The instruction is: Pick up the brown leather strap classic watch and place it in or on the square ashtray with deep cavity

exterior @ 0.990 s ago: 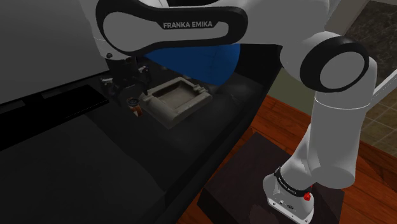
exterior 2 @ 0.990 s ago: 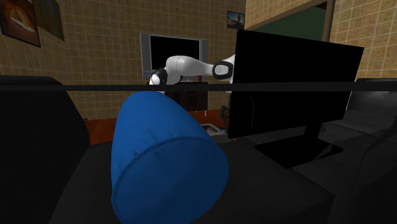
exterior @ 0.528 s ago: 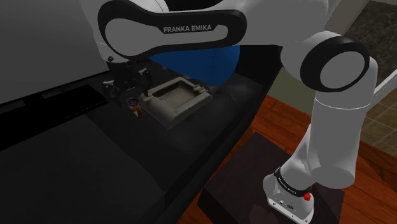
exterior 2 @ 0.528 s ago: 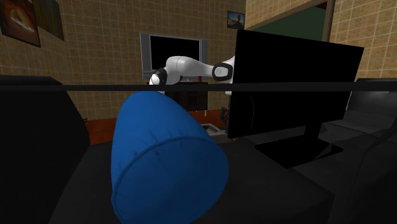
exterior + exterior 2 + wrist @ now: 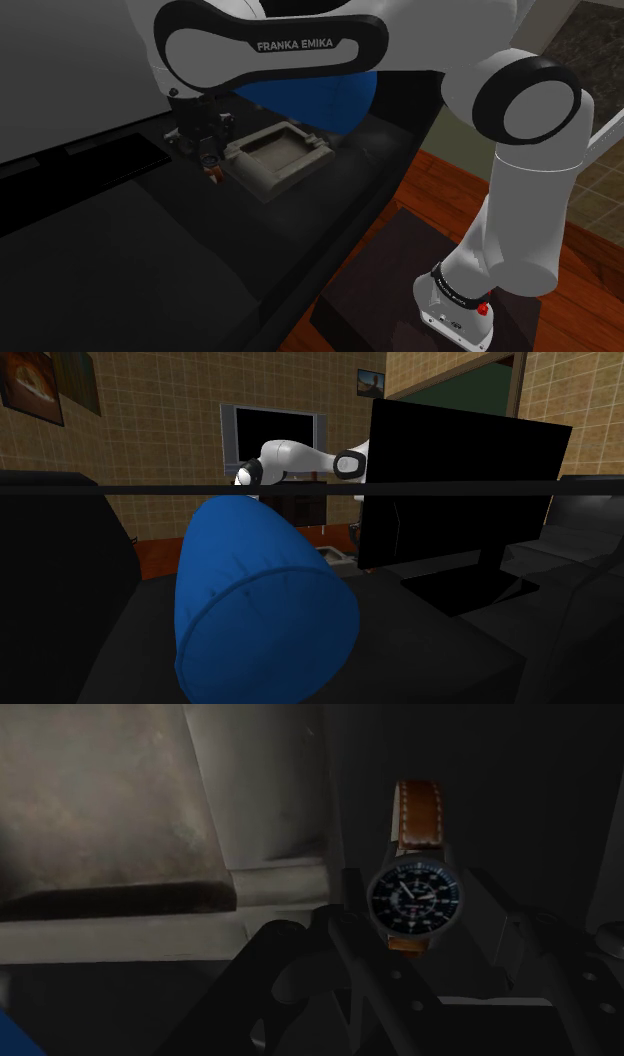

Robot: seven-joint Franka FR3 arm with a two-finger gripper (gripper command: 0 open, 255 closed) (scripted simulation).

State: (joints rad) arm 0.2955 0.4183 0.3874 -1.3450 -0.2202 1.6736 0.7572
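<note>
wrist view: end effector (image 5: 415,886) straddles the brown-strapped watch (image 5: 416,874) beside the ashtray (image 5: 140,814); whether it grips, cannot tell.

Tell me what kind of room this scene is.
Probably a living room or home office: a flat screen against the tiled far wall, a framed picture hung high, and a large black monitor on the dark table beside a blue cushion-like thing.

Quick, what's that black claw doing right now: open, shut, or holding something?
Gripper: down at the watch on the table; whether it is open or clamped on the watch cannot be told.
</note>
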